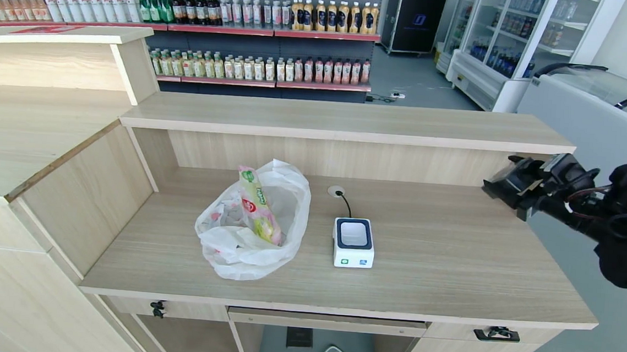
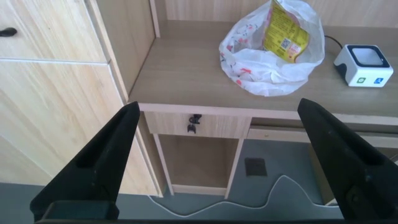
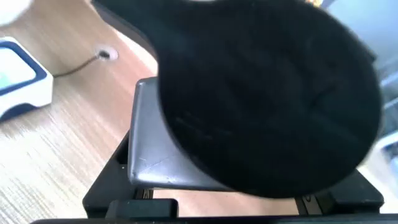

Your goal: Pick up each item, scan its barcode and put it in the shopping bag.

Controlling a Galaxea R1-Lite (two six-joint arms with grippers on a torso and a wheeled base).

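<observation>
Shelves (image 1: pixel 192 15) of bottled drinks lined the wall beyond the scanner (image 1: pixel 353 242), with glass-door fridges (image 1: pixel 499 45) farther off to its right. The scanner sat on the pale wooden worktop (image 1: pixel 451 263), its cable (image 1: pixel 346 205) running back to a round port. Just left of it lay the white shopping bag (image 1: pixel 251 243), a snack packet (image 1: pixel 256 205) standing inside. The left wrist camera caught the packet's yellow back, and the left tool (image 2: pixel 217 104) spread wide, high before the worktop. Well right of the scanner hovered the right tool (image 1: pixel 503 189); spread or closed, I could not tell.
</observation>
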